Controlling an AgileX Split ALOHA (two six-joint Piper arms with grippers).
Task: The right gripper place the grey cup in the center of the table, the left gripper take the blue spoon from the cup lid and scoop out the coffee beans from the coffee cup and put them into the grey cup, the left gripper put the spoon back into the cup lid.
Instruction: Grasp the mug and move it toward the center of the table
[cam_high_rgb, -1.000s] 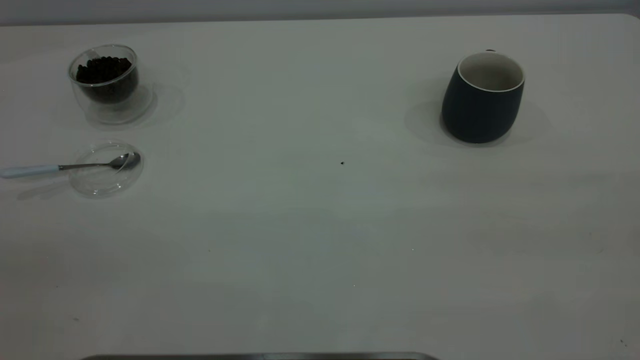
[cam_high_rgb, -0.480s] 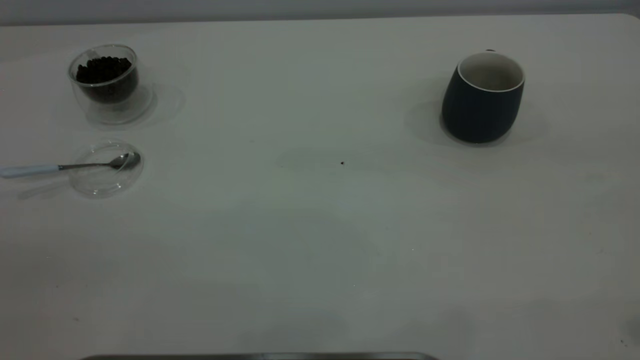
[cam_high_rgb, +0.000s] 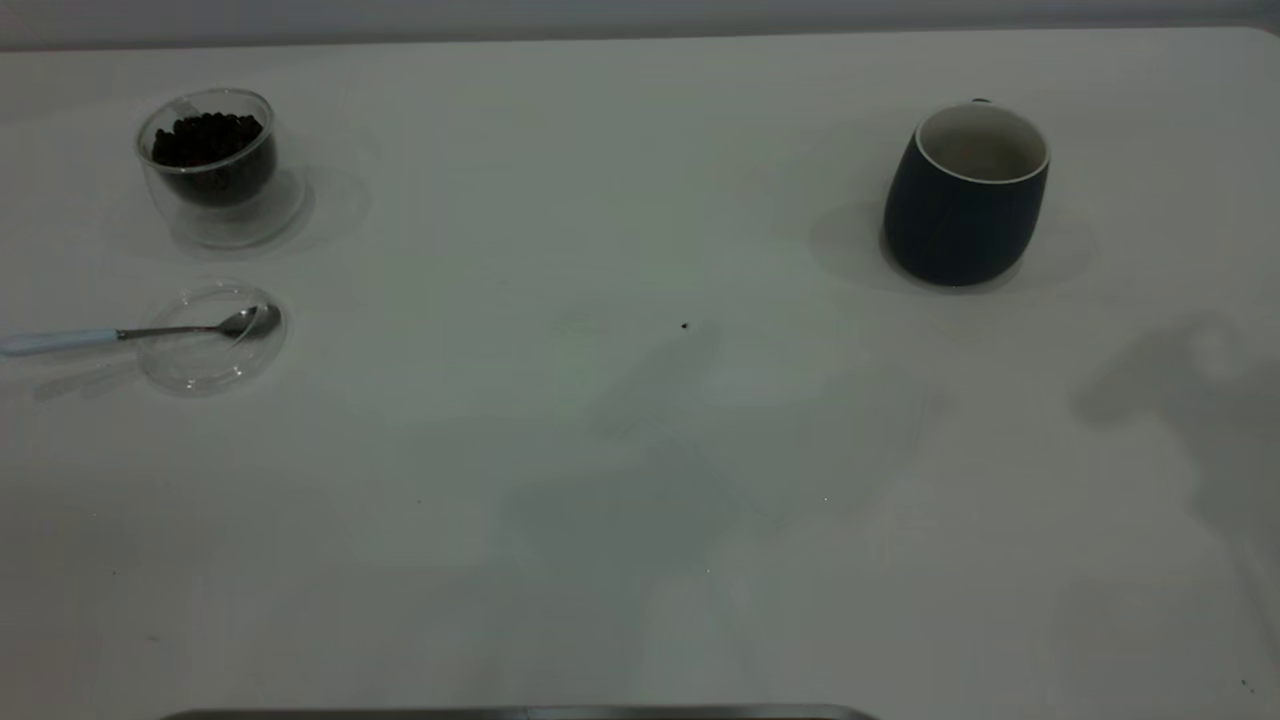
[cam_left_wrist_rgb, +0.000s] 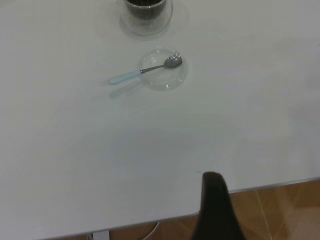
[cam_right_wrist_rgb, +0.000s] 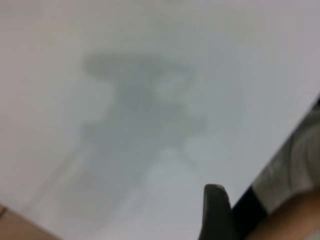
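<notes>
**Mug not yet reached; risks ahead of the first grasp**

The grey cup (cam_high_rgb: 966, 195) is seen standing upright toward the right side of the worktop (cam_high_rgb: 640, 480), well away from its centre. Neither arm is shown in the outside view; only a shadow near the right edge is cast there. A single dark fingertip of the left gripper (cam_left_wrist_rgb: 215, 207) is seen at the near edge of the worktop, well apart from the blue spoon (cam_left_wrist_rgb: 147, 70), which is laid across the cup lid (cam_left_wrist_rgb: 163, 75). The coffee cup (cam_high_rgb: 208, 160), filled with coffee beans (cam_high_rgb: 208, 138), is set just beyond the lid. One fingertip of the right gripper (cam_right_wrist_rgb: 216, 212) is seen over bare worktop, with no mug in its view. Whether either pair of fingers is apart or together cannot be told.

The rounded mug could be tipped or pushed aside if it is approached off-centre. The thin spoon could be knocked off the lid by a low approach.
</notes>
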